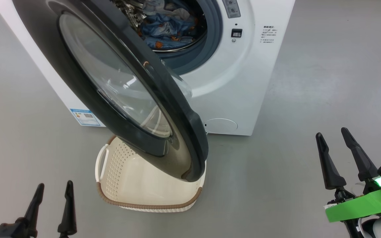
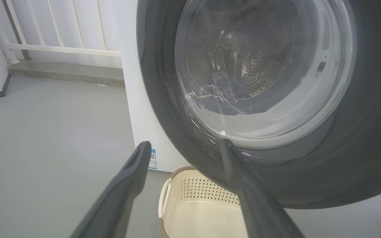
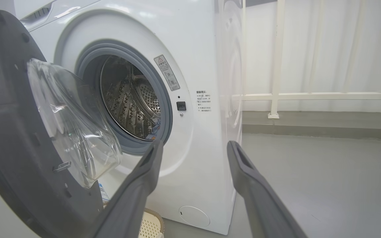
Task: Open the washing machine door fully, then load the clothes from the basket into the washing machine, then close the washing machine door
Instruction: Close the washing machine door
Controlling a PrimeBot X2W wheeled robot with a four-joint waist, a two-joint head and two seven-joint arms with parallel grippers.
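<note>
The washing machine (image 1: 243,82) stands on a grey floor (image 1: 309,185) with the washing machine door (image 1: 174,112) swung partway out from its front, the glossy black rim and clear glass bowl angled across the opening. Inside the machine's steel drum lie the clothes (image 1: 167,29), light-blue fabric with small orange figures, heaped behind the grey rubber seal (image 1: 215,29). Directly in front of the machine, the basket (image 1: 144,206) sits on the floor beneath the door's lower edge, its bare cream bottom showing. A blue label sticker (image 1: 85,117) marks the machine's lower front on the hinge side, and a round flap (image 1: 222,125) sits low on the opposite side. The left end effector (image 1: 54,185) hangs well out in front of the machine, facing the door's outer face, its two dark fingers spread apart and clear of door and basket. The right end effector (image 1: 332,134) hovers off the machine's front corner on the side away from the hinge, likewise spread wide and gripping nothing.
</note>
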